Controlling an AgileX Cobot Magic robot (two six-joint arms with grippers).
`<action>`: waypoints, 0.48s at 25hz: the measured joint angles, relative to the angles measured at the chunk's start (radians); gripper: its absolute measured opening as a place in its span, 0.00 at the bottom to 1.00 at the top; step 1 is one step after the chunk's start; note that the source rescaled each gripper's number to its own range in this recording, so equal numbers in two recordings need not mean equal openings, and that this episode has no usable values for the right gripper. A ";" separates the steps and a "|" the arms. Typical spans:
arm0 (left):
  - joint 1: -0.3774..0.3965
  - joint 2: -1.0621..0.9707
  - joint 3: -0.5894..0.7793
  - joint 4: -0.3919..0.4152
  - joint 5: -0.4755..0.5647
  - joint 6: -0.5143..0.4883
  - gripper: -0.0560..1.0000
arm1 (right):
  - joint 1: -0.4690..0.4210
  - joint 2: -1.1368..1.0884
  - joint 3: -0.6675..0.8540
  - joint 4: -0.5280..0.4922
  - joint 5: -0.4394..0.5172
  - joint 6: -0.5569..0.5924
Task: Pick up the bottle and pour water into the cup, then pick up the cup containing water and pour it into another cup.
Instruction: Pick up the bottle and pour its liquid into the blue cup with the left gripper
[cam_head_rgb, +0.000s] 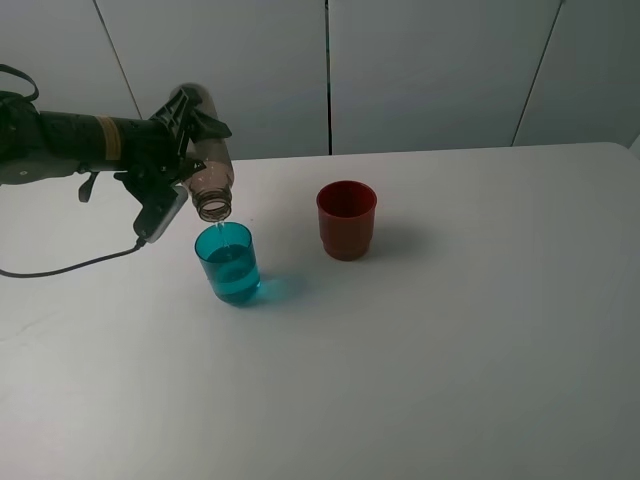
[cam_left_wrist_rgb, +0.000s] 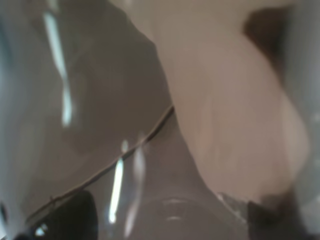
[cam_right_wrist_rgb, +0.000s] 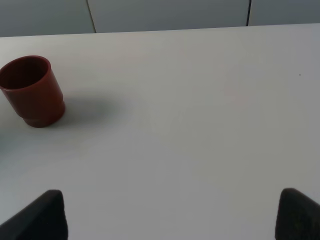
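**Bottle tipped over teal cup, red cup stands apart**

The L gripper (cam_head_rgb: 180, 160) reaches in from the left edge of the high view. Its fingers are clamped on the body of the bottle (cam_head_rgb: 208, 172). The bottle is smoky brown and see-through, and it is held well off the table (cam_head_rgb: 460, 360). It is tipped steeply, w/ its base up toward the wall panels (cam_head_rgb: 430, 70) and its open mouth pointing down. The mouth sits just above the rim of the teal cup (cam_head_rgb: 229, 264), on that cup's far-left side, close but not touching.

The teal cup stands upright on the table and is partly filled w/ water (cam_head_rgb: 233, 280); its rim band is clear above the water line.

The red cup (cam_head_rgb: 346, 220) stands upright to the right of the teal cup and a bit farther back, w/ bare table between the two. Its inside is dark in both views that show it, so what it holds can't be told.

The L wrist cam is filled by blurred bottle wall. A thin slanted line across it may be the water surface inside, but the pic is too soft to be sure.

The R gripper (cam_right_wrist_rgb: 171, 214) shows only in its own wrist cam. Its two dark fingertips are spread wide w/ nothing between them, above bare table well apart from the red cup.

A black cable (cam_head_rgb: 60, 268) hangs from the camera under the L gripper.
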 joint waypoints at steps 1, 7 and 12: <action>-0.002 0.000 0.000 0.000 0.000 0.008 0.05 | 0.000 0.000 0.000 0.000 0.000 0.000; -0.006 0.000 0.000 -0.011 0.000 0.030 0.05 | 0.000 0.000 0.000 0.000 0.000 0.000; -0.008 0.000 0.000 -0.011 0.000 0.048 0.05 | 0.000 0.000 0.000 0.000 0.000 0.000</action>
